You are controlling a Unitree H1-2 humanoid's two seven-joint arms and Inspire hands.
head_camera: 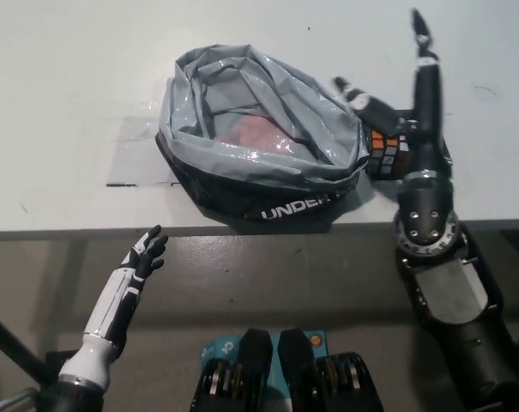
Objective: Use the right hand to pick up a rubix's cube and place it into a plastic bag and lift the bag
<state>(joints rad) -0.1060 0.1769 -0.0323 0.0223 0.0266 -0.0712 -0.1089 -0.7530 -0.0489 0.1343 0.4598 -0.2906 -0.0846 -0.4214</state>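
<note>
1. Head view: my black right hand (405, 120) is spread open over the Rubik's cube (388, 151), which sits on the table (70, 86) just right of the grey plastic bag (259, 146).
2. Nothing is grasped or bagged yet; picking, placing and lifting all remain.
3. My white left hand (146, 254) rests open, below the bag.

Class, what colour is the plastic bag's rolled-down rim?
Glossy grey on the plastic bag, above a black base; head view.
</note>
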